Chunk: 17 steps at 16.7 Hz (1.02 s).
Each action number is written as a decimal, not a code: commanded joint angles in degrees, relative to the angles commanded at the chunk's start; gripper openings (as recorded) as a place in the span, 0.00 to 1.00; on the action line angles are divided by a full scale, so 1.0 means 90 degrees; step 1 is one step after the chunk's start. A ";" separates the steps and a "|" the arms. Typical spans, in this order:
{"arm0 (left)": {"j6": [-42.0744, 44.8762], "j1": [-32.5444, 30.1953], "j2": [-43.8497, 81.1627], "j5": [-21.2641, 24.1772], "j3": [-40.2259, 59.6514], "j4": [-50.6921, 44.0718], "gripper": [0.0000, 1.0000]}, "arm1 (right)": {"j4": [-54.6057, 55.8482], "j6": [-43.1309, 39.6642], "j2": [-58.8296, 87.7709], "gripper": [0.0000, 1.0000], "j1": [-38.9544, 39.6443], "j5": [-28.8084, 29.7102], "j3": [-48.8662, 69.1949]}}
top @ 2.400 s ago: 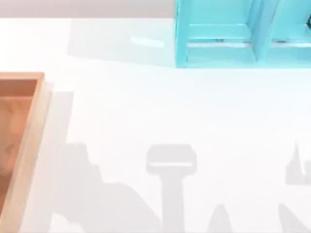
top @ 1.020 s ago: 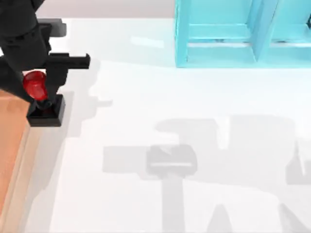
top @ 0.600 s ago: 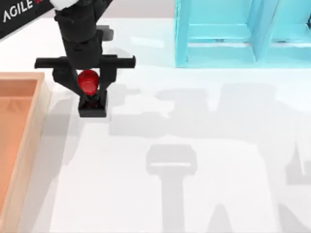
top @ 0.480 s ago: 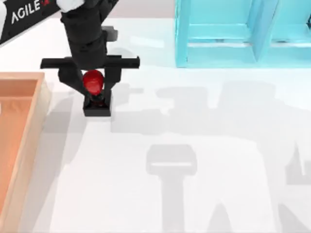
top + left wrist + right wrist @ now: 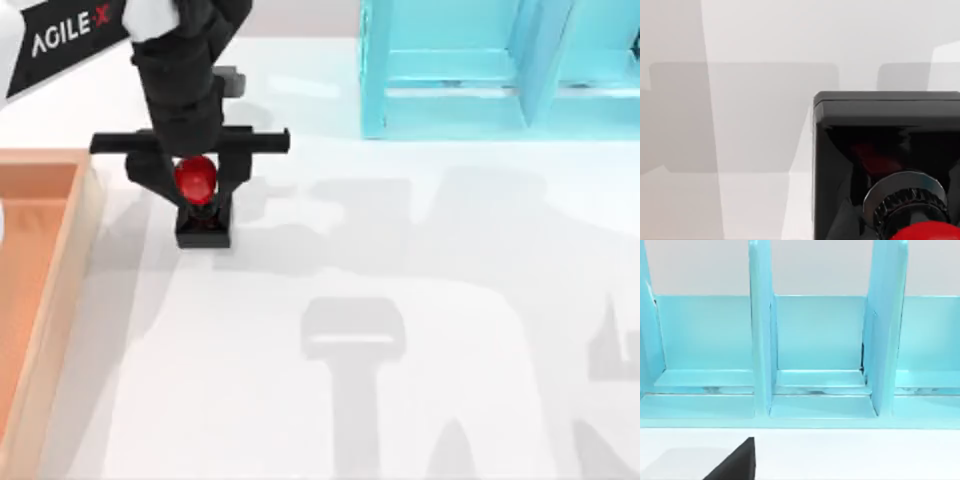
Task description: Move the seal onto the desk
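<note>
Red-knobbed seal (image 5: 200, 200) clamped in left gripper (image 5: 196, 185) fingers over white table (image 5: 420, 300), just right of wooden tray (image 5: 50, 270); turquoise shelf (image 5: 500, 70) well apart.

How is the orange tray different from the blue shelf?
The tray is orange-brown wood; the shelf is turquoise. The tray lies flat and open on top at the desk's left side; the shelf stands at the far right, split by upright dividers. The left gripper, shut on the seal, is beside the tray, far from the shelf. Both sit on the desk.
</note>
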 joint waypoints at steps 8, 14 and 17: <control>-0.0008 -0.0011 0.0099 0.0000 -0.0503 0.0614 0.08 | 0.0000 0.0000 0.0000 1.00 0.0000 0.0000 0.0000; -0.0008 -0.0011 0.0099 0.0000 -0.0503 0.0614 0.53 | 0.0000 0.0000 0.0000 1.00 0.0000 0.0000 0.0000; -0.0008 -0.0011 0.0099 0.0000 -0.0503 0.0614 0.75 | 0.0000 0.0000 0.0000 1.00 0.0000 0.0000 0.0000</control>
